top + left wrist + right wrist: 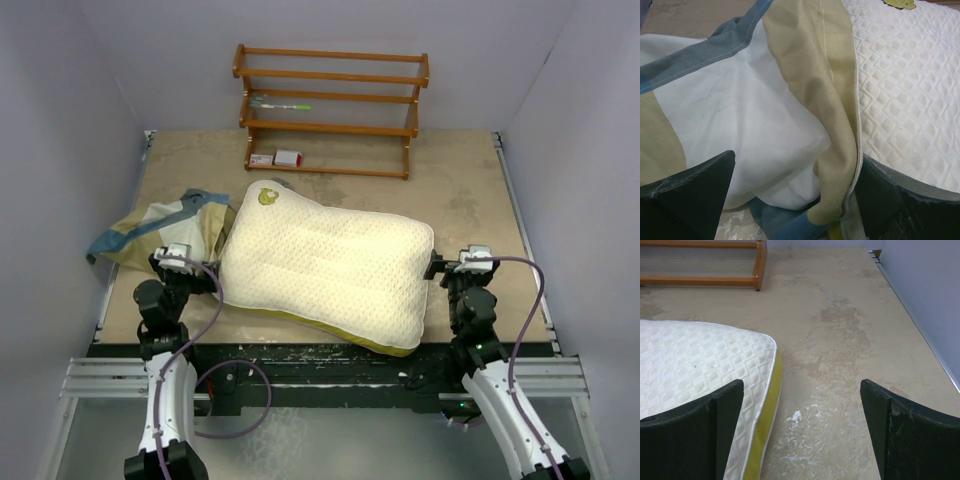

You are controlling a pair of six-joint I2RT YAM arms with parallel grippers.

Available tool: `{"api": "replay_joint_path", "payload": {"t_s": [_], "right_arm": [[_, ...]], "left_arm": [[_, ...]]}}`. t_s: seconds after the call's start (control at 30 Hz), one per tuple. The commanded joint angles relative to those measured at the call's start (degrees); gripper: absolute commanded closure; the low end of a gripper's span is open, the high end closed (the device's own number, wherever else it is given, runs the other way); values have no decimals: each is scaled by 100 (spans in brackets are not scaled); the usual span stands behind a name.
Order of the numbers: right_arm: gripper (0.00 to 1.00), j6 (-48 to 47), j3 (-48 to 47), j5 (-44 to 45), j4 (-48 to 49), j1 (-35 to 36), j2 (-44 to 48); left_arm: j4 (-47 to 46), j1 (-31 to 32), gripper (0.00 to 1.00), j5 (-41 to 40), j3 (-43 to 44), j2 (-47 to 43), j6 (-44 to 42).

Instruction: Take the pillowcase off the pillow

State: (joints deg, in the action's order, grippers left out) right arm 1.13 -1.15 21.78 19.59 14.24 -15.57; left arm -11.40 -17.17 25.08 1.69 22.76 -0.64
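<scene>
The cream quilted pillow point(325, 265) lies bare across the middle of the table, yellow trim along its near edge. The blue, tan and white pillowcase point(160, 228) is crumpled in a heap at the pillow's left end, off it. My left gripper point(180, 262) stands open beside that heap; in the left wrist view the pillowcase point(745, 125) fills the space before the spread fingers point(690, 195), with the pillow point(910, 90) at the right. My right gripper point(465, 268) is open at the pillow's right end; its wrist view shows the pillow point(695, 360) corner and bare table between the fingers point(905, 435).
A wooden rack point(330, 108) stands at the back of the table with a small tool on a shelf and a red-and-white box point(276, 158) under it. White walls close in on both sides. Table rails run along the left and right edges.
</scene>
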Motion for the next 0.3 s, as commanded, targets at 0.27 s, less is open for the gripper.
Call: {"api": "replay_joint_path", "payload": {"t_s": [0.27], "right_arm": [[0, 43, -22, 98, 255, 19, 39]], "left_arm": [[-458, 264, 1, 43, 118, 492, -170]]}}
